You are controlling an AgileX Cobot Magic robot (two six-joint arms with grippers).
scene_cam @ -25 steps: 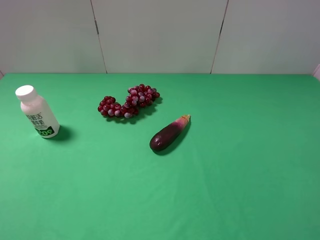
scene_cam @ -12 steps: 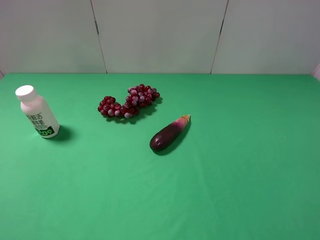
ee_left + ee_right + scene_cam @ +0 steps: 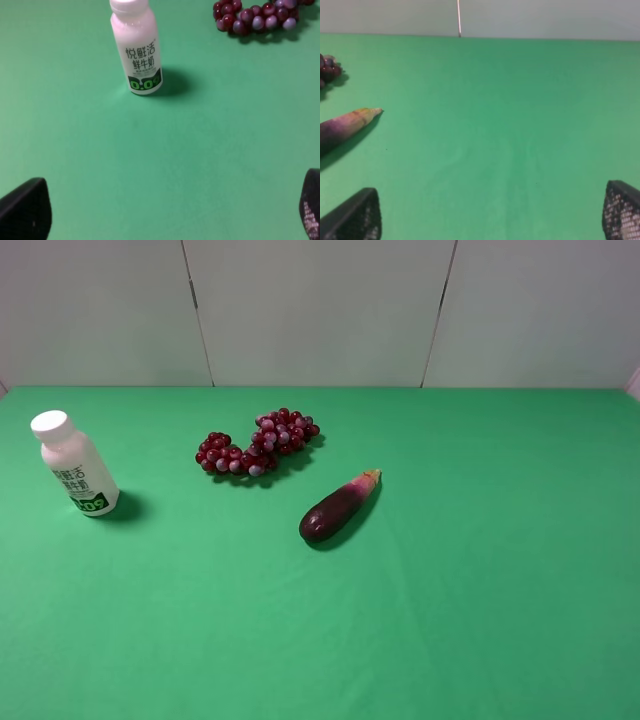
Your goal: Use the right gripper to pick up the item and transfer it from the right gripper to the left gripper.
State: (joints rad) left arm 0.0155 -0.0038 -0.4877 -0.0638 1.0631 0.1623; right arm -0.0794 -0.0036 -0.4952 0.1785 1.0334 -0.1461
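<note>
Currently the item (image 3: 74, 467), a small white bottle with a round white cap and a green-and-dark label, is standing upright on the green bench (image 3: 450, 600) at its far left side, casting a short shadow beside its base. Nothing is touching it. A bunch of red grapes (image 3: 258, 444) is lying well to the right of it, toward the back wall, and a dark purple eggplant (image 3: 338, 508) is lying near the middle, just in front of the grapes, its pale stem end pointing away toward the back right.

Neither arm is showing in the high view. In the left wrist view the left pincer (image 3: 160, 212) is hanging released, its two dark fingertips (image 3: 26, 210) sitting wide apart at the picture's corners with only bare cloth between them; the bottle (image 3: 136, 47) is standing ahead of it, well apart, with the grapes (image 3: 260, 15) off to one side. In the right wrist view the right pincer (image 3: 490, 212) is likewise spread wide and gripping nothing, its mesh-textured fingertips (image 3: 355, 217) framing empty green cloth, while the eggplant's stem end (image 3: 347, 125) is lying ahead and to one side, apart from the fingers.
</note>
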